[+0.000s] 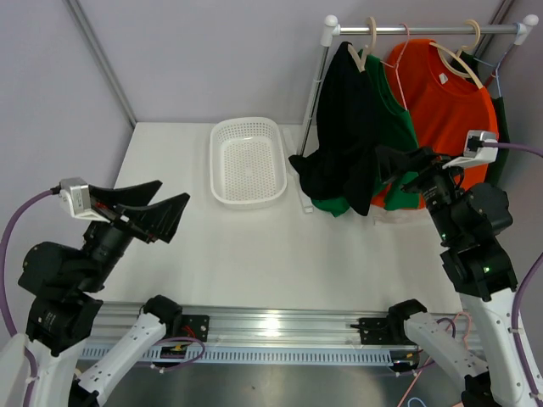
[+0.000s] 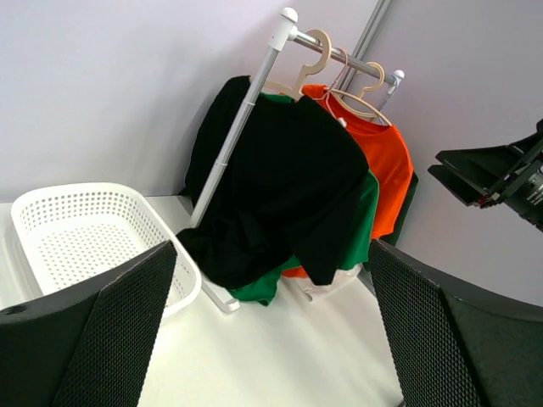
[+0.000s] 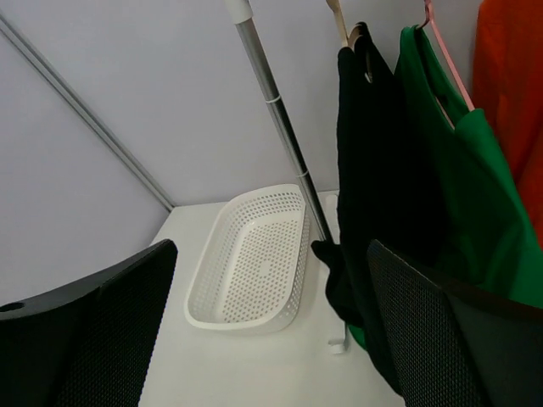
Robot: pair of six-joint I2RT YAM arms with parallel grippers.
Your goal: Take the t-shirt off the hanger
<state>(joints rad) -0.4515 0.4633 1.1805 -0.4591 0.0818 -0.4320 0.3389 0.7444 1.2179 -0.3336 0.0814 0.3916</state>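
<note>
Nothing is off yet: the black t-shirt (image 1: 344,127), the one I judge is mine to take, hangs on its hanger (image 1: 358,52) at the upper right of the top view, touching the green t-shirt (image 1: 394,119). My right gripper (image 1: 399,165) hovers near its hem, jaws wide, empty. My left gripper (image 1: 174,191) sits at lower left, wide too, holding nothing
</note>
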